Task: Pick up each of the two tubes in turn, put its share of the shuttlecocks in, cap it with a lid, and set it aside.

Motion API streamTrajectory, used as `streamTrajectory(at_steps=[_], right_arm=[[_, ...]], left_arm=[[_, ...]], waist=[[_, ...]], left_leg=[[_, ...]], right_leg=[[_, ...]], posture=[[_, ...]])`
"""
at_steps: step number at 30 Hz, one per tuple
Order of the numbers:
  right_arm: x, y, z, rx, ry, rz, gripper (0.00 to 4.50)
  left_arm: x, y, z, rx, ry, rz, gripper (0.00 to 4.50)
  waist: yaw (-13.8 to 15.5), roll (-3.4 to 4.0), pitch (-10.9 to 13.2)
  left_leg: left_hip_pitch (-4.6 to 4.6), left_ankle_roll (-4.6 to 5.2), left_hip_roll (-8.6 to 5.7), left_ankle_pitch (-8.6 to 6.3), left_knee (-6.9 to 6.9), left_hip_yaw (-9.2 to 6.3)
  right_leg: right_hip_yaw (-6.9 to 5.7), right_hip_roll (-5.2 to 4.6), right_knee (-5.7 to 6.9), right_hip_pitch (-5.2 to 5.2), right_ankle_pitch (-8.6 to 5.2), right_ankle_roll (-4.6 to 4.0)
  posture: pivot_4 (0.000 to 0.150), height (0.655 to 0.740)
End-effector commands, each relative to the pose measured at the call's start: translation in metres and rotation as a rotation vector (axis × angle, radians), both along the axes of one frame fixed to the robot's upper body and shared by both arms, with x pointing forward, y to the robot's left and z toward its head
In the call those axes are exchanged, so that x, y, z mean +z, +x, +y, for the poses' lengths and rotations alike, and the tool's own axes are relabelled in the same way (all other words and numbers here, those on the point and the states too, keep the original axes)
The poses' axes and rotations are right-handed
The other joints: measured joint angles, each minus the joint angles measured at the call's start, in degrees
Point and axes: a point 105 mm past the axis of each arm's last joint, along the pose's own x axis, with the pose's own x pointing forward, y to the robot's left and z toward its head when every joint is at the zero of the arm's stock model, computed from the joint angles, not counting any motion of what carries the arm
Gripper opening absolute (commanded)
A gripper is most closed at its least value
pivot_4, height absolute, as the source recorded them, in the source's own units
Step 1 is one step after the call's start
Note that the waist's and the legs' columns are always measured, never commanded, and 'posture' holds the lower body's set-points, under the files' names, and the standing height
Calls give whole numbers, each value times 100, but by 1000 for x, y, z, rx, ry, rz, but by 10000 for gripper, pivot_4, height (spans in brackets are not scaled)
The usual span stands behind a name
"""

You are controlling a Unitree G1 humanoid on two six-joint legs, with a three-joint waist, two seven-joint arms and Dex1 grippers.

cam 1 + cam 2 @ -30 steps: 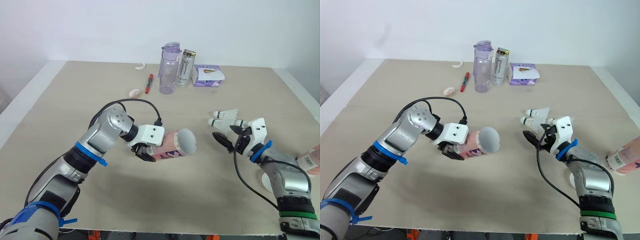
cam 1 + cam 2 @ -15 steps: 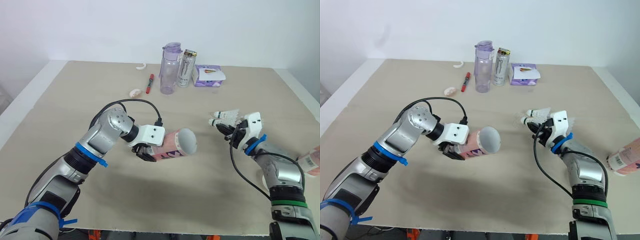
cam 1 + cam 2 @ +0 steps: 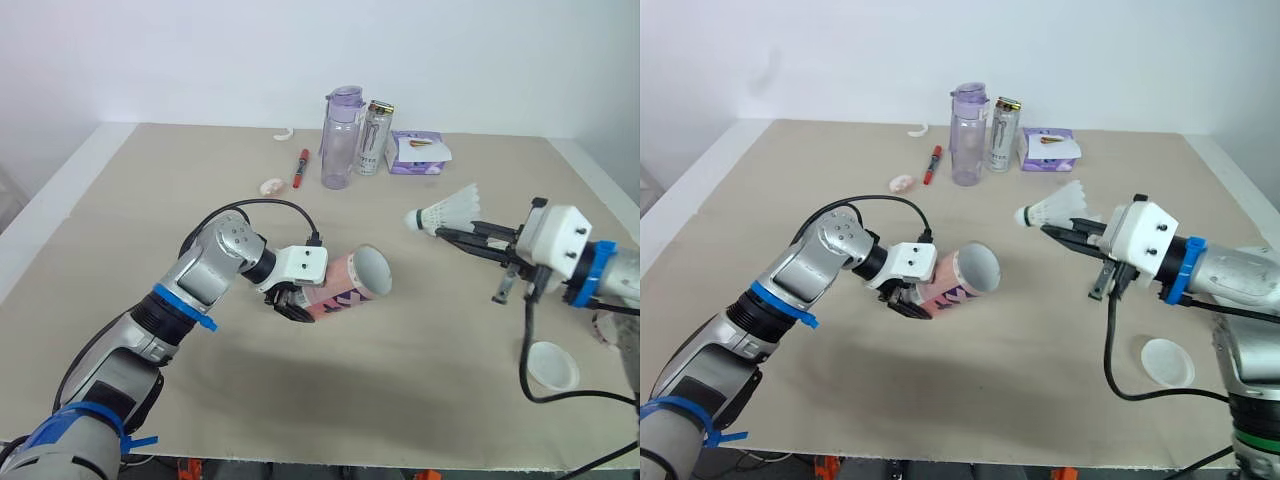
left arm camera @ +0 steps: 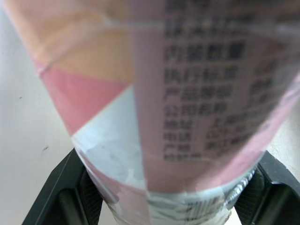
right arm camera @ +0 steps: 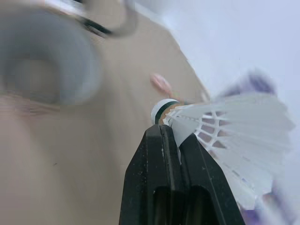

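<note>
My left gripper (image 3: 296,300) is shut on a pink patterned tube (image 3: 345,285) and holds it above the table's middle, its open mouth (image 3: 371,269) facing right and tilted up. In the left wrist view the tube (image 4: 187,93) sits between the black fingers (image 4: 61,192). My right gripper (image 3: 447,232) is shut on a white shuttlecock (image 3: 441,211), held in the air to the right of the tube's mouth with its cork end towards the tube. The right wrist view has the shuttlecock (image 5: 234,136) pinched at the fingertips (image 5: 164,140). A white lid (image 3: 553,365) lies on the table at the front right.
At the back of the table stand a clear purple bottle (image 3: 338,137) and a drinks can (image 3: 372,136), with a purple pack (image 3: 417,152) beside them. A red pen (image 3: 298,167), a small pale object (image 3: 270,186) and a white crescent (image 3: 281,132) lie to their left.
My right gripper has shut on a shuttlecock and lifted it off the table, swinging up and to the right. The left gripper has tipped the tube's mouth slightly upward.
</note>
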Motion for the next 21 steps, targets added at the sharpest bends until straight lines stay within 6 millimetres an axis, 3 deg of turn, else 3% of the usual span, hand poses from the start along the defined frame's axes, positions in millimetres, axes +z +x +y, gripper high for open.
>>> streamTrajectory(at_steps=[1,14,16,17,18,20,21], right_arm=[[7,-17,19,111,-108,-68,459],[-22,-6,30,178,-218,-50,459],[-21,-6,31,189,-201,-45,13425],[-20,-7,32,193,-188,-38,15512],[-18,-8,32,193,-176,-37,22383],[-13,-10,31,185,-143,-25,24378],[-9,-10,30,173,-108,-16,29430]], left_arm=[[-4,4,-1,18,23,-9,31372],[-5,5,-1,30,23,-14,31372],[-6,5,0,33,23,-14,31372],[-6,5,0,34,23,-14,31372],[-6,5,0,34,23,-14,31372],[-6,5,0,35,24,-14,31372],[-6,6,0,35,25,-15,31372]], waist=[[1,0,0],[9,-1,0],[9,-1,0],[8,-1,0],[8,-1,0],[8,-1,0],[9,-1,0]], left_leg=[[0,-1,0,5,2,0],[-10,-2,-3,9,36,8],[-10,-2,-3,9,36,9],[-10,-2,-3,9,37,9],[-10,-2,-3,9,37,9],[-10,-2,-3,9,37,9],[-10,-2,-3,9,37,9]], right_leg=[[0,0,0,0,2,-4],[15,-2,0,2,11,-3],[17,-2,0,2,11,-3],[17,-2,0,2,11,-2],[17,-2,0,2,11,-2],[17,-2,0,2,12,-2],[17,-2,0,2,12,-2]], posture=[[1500,7400],[1500,7400],[1500,7400],[1500,7400],[1500,7400],[1500,7400],[1500,7400]])
